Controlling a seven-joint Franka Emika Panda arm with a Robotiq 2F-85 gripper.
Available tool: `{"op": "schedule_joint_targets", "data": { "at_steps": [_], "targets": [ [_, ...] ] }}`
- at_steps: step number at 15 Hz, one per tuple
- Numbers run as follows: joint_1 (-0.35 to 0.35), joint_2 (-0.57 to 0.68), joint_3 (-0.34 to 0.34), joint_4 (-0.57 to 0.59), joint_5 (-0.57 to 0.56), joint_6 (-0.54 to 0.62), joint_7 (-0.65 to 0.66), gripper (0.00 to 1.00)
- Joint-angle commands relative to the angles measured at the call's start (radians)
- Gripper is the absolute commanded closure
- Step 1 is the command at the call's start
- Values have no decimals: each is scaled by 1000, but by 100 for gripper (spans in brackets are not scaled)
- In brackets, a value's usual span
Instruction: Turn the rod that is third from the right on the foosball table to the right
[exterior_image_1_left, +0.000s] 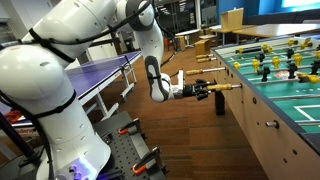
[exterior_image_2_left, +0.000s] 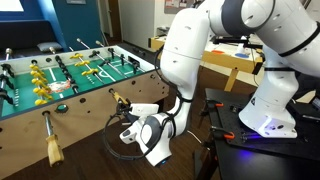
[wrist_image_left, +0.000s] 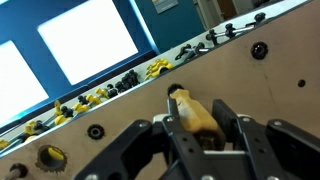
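Fingers (wrist_image_left: 182, 145) around rod (wrist_image_left: 196, 112), clearest in wrist view

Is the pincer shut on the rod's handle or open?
Cannot tell. The wrist view shows the tan handle of the rod inside the pincer, but whether its fingers press it is unclear.

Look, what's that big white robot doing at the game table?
A white robot arm is reaching to the side of the foosball table. Its claw has one wooden handle between its fingers, and it looks set to twist that rod. I can't tell whether it is squeezing the handle. The little yellow players stand on the green field.
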Motion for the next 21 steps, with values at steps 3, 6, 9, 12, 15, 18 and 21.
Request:
{"op": "schedule_joint_targets", "data": {
  "at_steps": [3,6,9,12,15,18,21],
  "targets": [
    [-53,11,8,-4,-65,84,244,85],
    [-59,18,10,-4,-78,72,385,85],
    [-68,21,12,-7,-97,70,523,85],
    [-70,22,8,-14,-122,67,662,85],
    [-73,23,5,-24,-153,58,805,85],
    [-73,23,1,-38,-199,41,950,85],
    [-75,21,-3,-61,-260,21,1092,85]
  ]
}}
